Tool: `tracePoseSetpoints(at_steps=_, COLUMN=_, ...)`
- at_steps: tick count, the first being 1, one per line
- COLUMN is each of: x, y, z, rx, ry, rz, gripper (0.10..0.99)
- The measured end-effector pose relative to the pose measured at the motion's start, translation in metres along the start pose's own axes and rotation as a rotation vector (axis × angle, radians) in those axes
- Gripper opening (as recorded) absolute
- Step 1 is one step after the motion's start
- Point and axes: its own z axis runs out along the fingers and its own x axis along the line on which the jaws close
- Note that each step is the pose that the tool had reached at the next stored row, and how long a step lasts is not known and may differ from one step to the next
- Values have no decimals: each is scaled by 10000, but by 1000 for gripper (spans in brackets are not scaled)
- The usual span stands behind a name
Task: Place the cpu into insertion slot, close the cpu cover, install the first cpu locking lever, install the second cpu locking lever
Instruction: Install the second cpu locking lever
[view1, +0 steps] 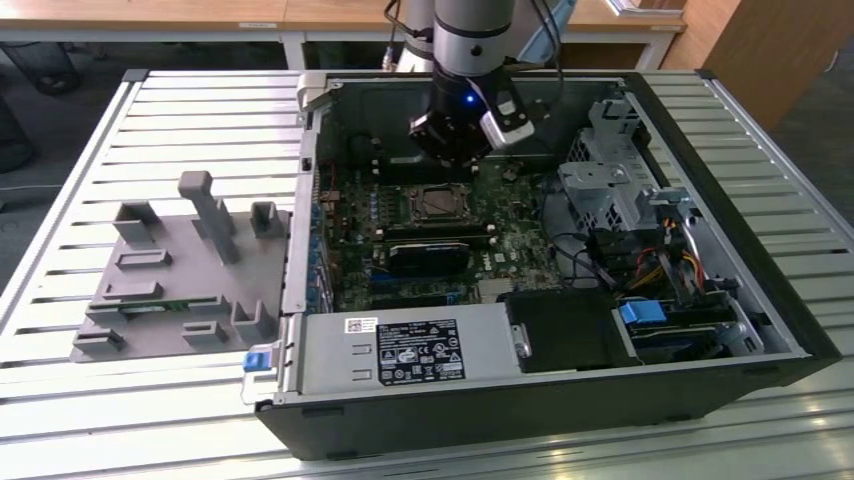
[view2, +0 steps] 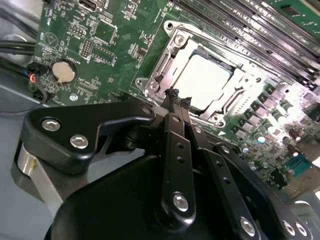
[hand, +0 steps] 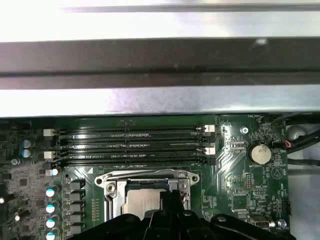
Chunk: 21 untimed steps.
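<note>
The cpu (view2: 202, 80) lies in its socket on the green motherboard, its grey metal top showing through the window of the cpu cover (view2: 167, 60). The silvery cover lies flat over the socket (view1: 437, 204). My gripper (view2: 177, 97) is shut with nothing between its black fingers, and its tips are at the socket's edge near one corner. In the first wrist view the gripper (hand: 170, 197) stands over the rim of the cover (hand: 145, 177). In the exterior view the gripper (view1: 451, 160) hangs just behind the socket. I cannot tell how the locking levers stand.
The open computer case (view1: 747, 300) lies on a slatted metal table. Black memory slots (hand: 130, 145) run beside the socket, with a coin battery (view2: 64, 71) nearby. Drive cages and cables (view1: 627, 200) are at the exterior view's right. A grey fixture (view1: 187, 270) sits left of the case.
</note>
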Motion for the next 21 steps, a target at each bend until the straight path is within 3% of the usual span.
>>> tracePoseSetpoints(at_steps=3, x=-1, y=-11, z=-9, rx=8, ry=-1, rz=-2, gripper=106)
tracePoseSetpoints(at_steps=12, x=-13, y=-257, z=-8, rx=-73, ry=3, rz=2, gripper=106)
tracePoseSetpoints(at_steps=16, x=-16, y=-304, z=-1, rx=-117, ry=96, rz=9, gripper=106)
tracePoseSetpoints(at_steps=21, x=-21, y=-405, z=6, rx=-182, ry=112, rz=10, gripper=106)
